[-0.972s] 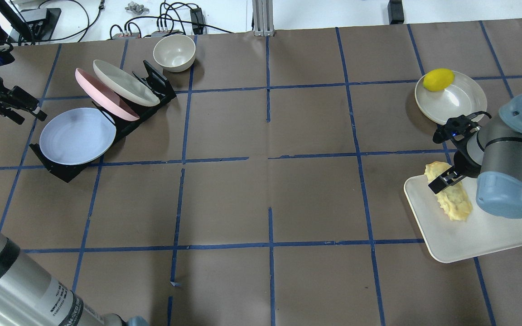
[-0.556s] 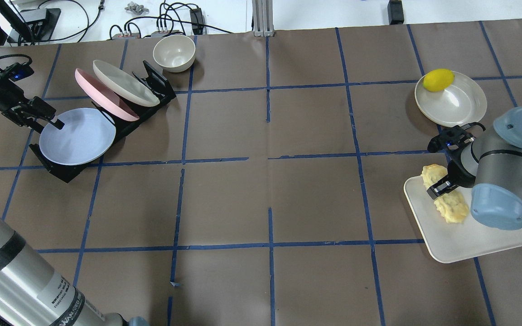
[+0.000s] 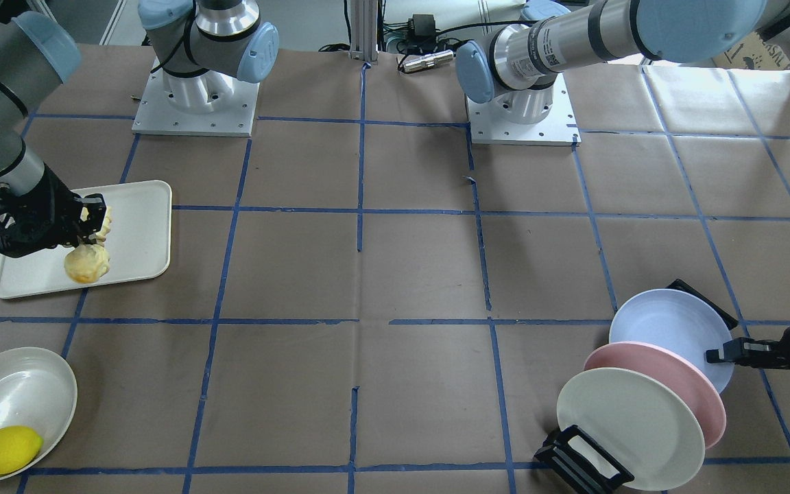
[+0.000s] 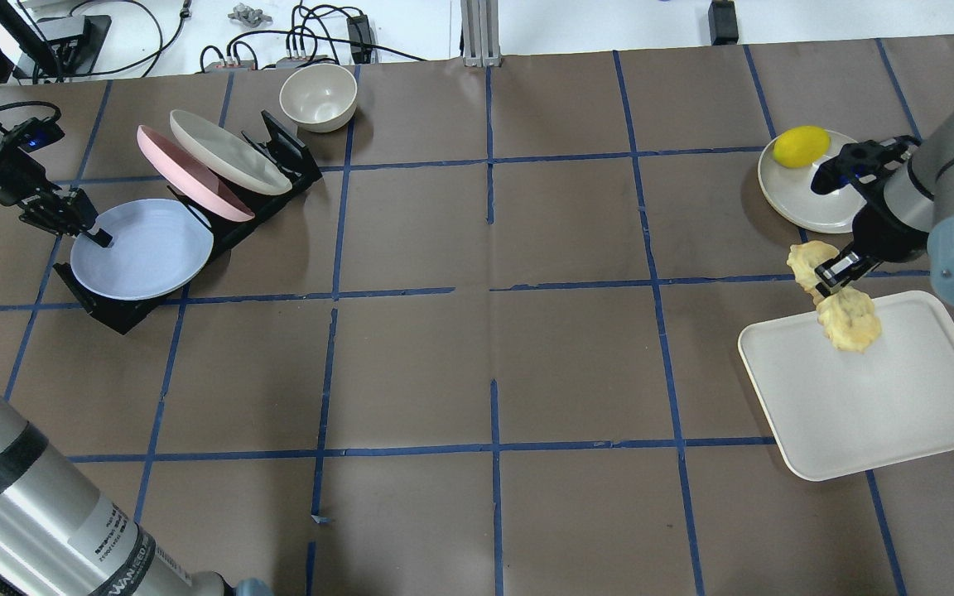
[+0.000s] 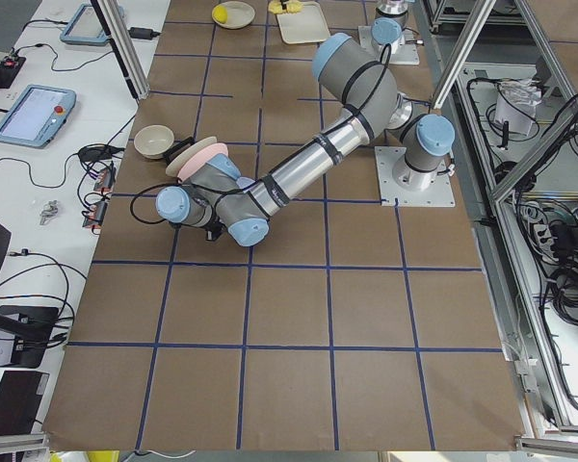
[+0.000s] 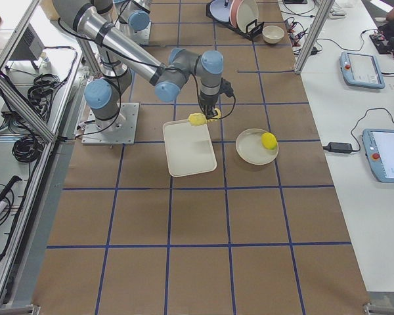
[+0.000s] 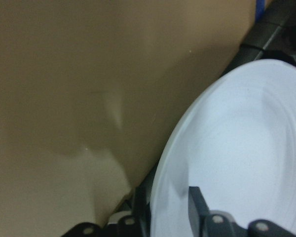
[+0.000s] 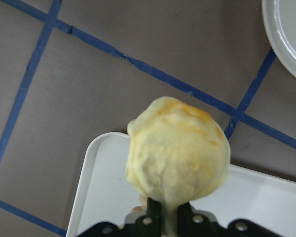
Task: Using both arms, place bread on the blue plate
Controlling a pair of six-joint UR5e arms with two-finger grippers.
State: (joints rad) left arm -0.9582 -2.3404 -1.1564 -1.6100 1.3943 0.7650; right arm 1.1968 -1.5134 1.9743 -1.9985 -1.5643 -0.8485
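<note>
The bread (image 4: 845, 319) hangs in my right gripper (image 4: 831, 280), which is shut on its middle and holds it above the far edge of the white tray (image 4: 874, 397). In the right wrist view the bread (image 8: 177, 153) fills the centre. The blue plate (image 4: 150, 252) leans in the front slot of a black rack (image 4: 104, 310). My left gripper (image 4: 98, 238) is still closing on the plate's left rim. The left wrist view shows the plate (image 7: 246, 148) with one finger (image 7: 195, 205) on its inner face.
A pink plate (image 4: 187, 174) and a cream plate (image 4: 228, 153) stand in the rack behind the blue one. A cream bowl (image 4: 318, 95) sits at the back. A lemon (image 4: 802, 146) lies on a white plate (image 4: 837, 194) beyond the tray.
My right gripper has lifted the bread off the tray and moved it toward the tray's far edge. My left gripper has come from the far left to the blue plate's rim and is still closing there.
</note>
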